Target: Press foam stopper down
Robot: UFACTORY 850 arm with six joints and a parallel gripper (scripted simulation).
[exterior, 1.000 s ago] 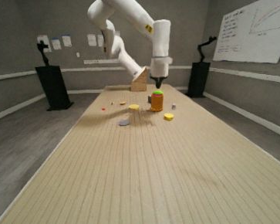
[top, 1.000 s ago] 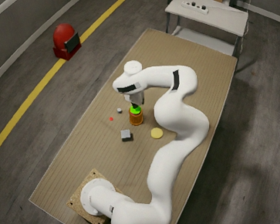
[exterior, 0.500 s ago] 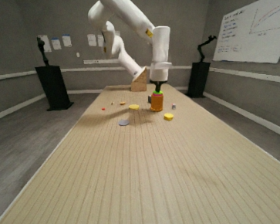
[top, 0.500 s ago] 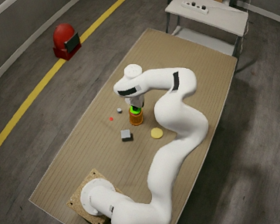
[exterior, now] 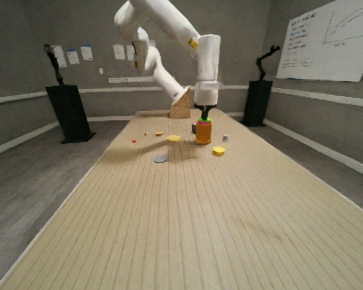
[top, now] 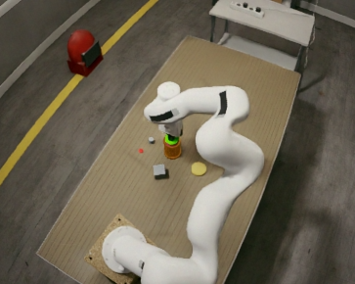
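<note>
An orange jar stands upright near the middle of the table. A green foam stopper sticks up from its mouth, its top a little above the rim. My gripper is shut and empty. It points straight down and its fingertips rest on the top of the stopper. The fingers hide the middle of the stopper's top.
A yellow disc lies beside the jar. A grey block and a small grey cylinder lie close by. A grey disc, a second yellow disc and a red dot lie on the table.
</note>
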